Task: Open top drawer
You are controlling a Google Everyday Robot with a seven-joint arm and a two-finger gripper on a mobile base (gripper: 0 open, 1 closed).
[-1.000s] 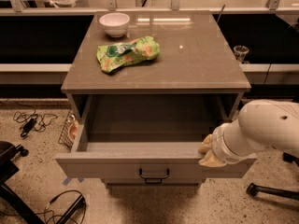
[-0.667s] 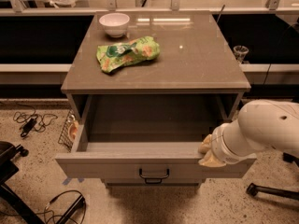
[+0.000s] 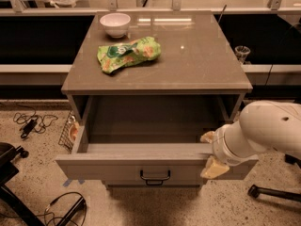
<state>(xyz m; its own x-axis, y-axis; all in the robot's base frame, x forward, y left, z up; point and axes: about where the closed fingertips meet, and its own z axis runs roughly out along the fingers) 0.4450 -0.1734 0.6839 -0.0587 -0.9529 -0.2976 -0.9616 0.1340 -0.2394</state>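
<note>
Half-hidden gripper at top drawer front

top drawer grey-brown, handle black | gripper tan, at drawer's right front | bag green-yellow | bowl white

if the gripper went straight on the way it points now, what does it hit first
Most likely the front panel of the top drawer: the gripper sits at that panel's right end, pointing mostly down onto it. Depth is unclear, so it might only graze the panel.
</note>
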